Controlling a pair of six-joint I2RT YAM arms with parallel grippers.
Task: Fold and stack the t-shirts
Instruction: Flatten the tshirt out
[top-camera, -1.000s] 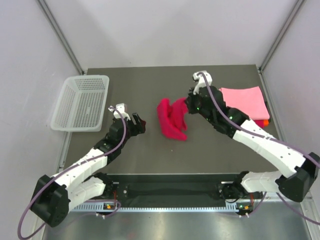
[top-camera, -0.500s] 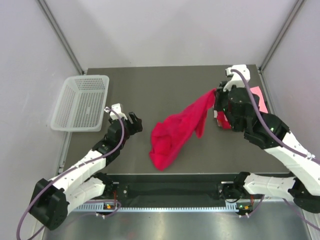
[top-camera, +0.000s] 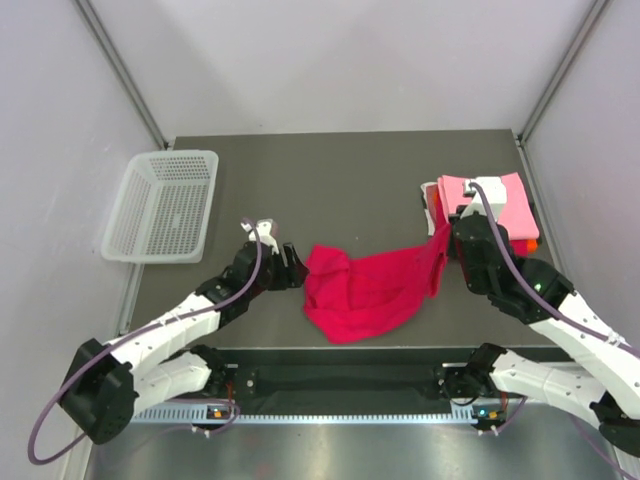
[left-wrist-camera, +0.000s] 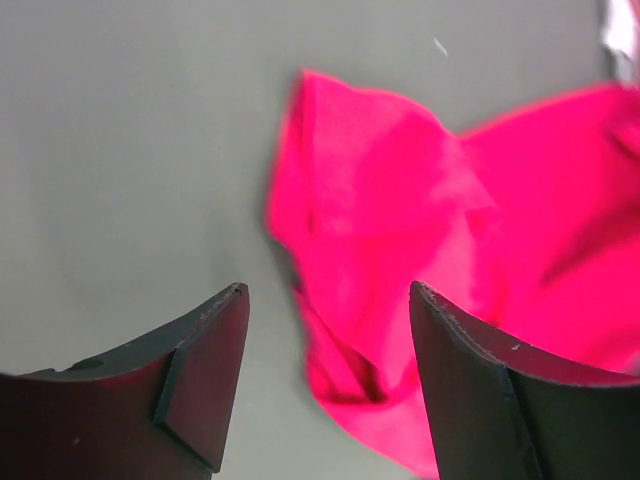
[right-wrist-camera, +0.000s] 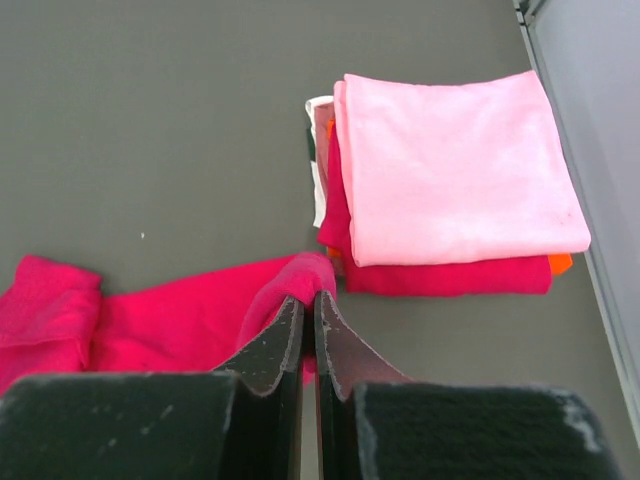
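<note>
Crimson shirt (top-camera: 365, 295) lies crumpled and stretched sideways on the desk (top-camera: 300, 170), mid-width, toward the near edge. Right claw (right-wrist-camera: 309, 297) is clenched on the shirt's right end, with cloth pinched between closed fingers and drawn up off the surface. Left claw (left-wrist-camera: 326, 288) is released, jaws wide, nothing between them. It sits low, just beside the shirt's bunched left end; contact cannot be told. Folded stack (right-wrist-camera: 450, 170) sits by the right edge: pink on top, red beneath, a sliver of orange showing. Basket (top-camera: 130, 210) sits at the left edge.
</note>
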